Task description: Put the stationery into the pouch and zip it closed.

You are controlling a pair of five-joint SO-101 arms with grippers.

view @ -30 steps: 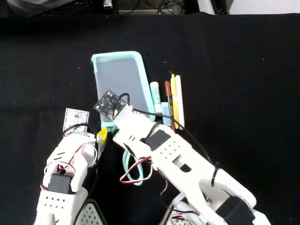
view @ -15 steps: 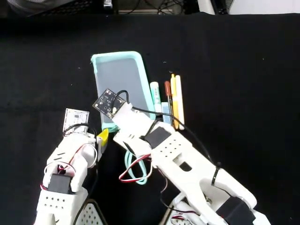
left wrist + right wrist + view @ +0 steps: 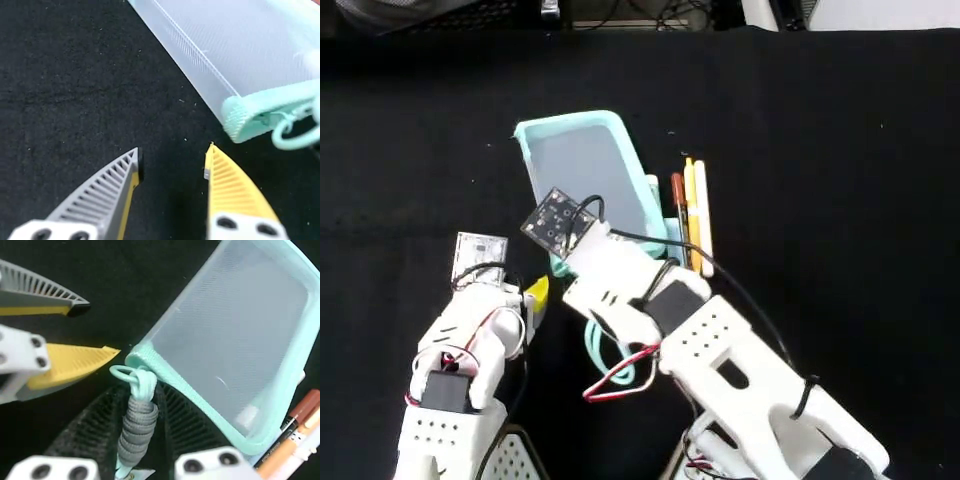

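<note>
The mint pouch (image 3: 585,170) with its mesh face lies tilted on the black table. My right gripper (image 3: 139,400) is shut on the grey cord (image 3: 136,425) tied to the zipper pull at the pouch's near corner (image 3: 137,359). A brown marker (image 3: 678,205) and a yellow-orange pen and a white pen lie side by side just right of the pouch. A green-white pen (image 3: 652,185) is partly under the pouch's edge. My left gripper (image 3: 172,150) stands open just short of the same pouch corner (image 3: 242,117), touching nothing. The left gripper (image 3: 533,292) sits left of the right arm's wrist.
A mint cord loop (image 3: 605,355) trails on the cloth under the right arm (image 3: 720,370). The black table cloth (image 3: 820,150) stretches away to the right and far side. The left arm's body (image 3: 460,370) fills the near left.
The pouch's near end has swung right with the right gripper, tilting the pouch and covering part of the green-white pen. The left gripper has barely moved.
</note>
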